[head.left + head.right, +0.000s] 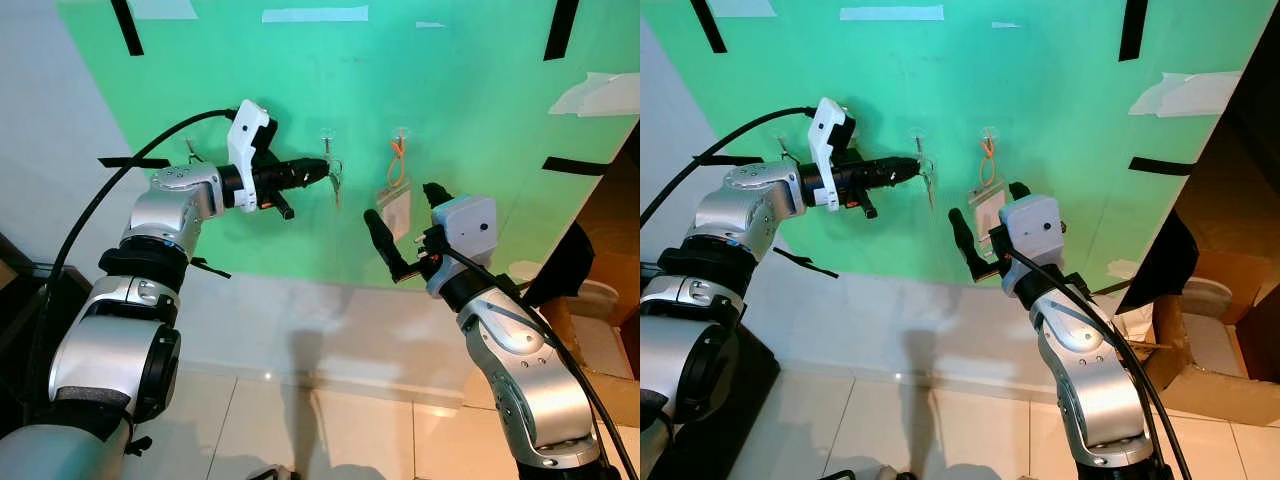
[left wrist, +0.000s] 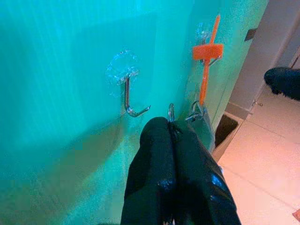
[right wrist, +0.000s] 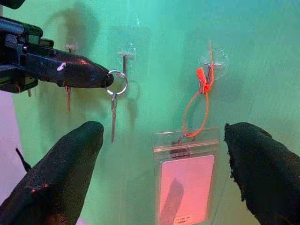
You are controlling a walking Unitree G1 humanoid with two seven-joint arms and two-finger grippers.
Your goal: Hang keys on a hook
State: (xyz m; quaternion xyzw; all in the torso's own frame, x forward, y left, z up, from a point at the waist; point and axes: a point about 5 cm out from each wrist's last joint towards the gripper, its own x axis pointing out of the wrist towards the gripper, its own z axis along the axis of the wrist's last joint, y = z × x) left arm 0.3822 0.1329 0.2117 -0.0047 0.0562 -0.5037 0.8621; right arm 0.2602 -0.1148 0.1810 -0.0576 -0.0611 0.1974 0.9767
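Green wall panel (image 1: 480, 140) ahead, marked with strips of black tape (image 1: 127, 25) and pale tape (image 1: 314, 14), white wall below and tiled floor (image 1: 330, 430) at the foot.

Three clear suction hooks in a row on the green panel. Middle hook (image 3: 125, 55) bare, its metal prong showing plainly in the left wrist view (image 2: 130, 98). Hook further toward the robot's right (image 3: 212, 63) carrying an orange lanyard (image 3: 197, 105) with a clear badge holder (image 3: 186, 176) hanging flat against the wall. Hook on the far left (image 1: 190, 150) half hidden behind the left arm; something thin hanging from it, too small to name.

Left gripper (image 1: 322, 172) raised level, reaching across to the middle hook, fingers pinched tight together on a key ring (image 3: 117, 82). Ring held right at the hook's stem, overlapping it in the right wrist view; whether threaded onto the prong cannot be told. A single key (image 3: 113, 117) dangling straight down from the ring, just in front of the wall.

Right gripper (image 1: 405, 225) lifted near the badge holder, fingers spread wide, holding nothing, one finger (image 3: 61, 178) to each side of the card in its own wrist view.

Cardboard box (image 1: 1210, 370) on the floor at the far right.
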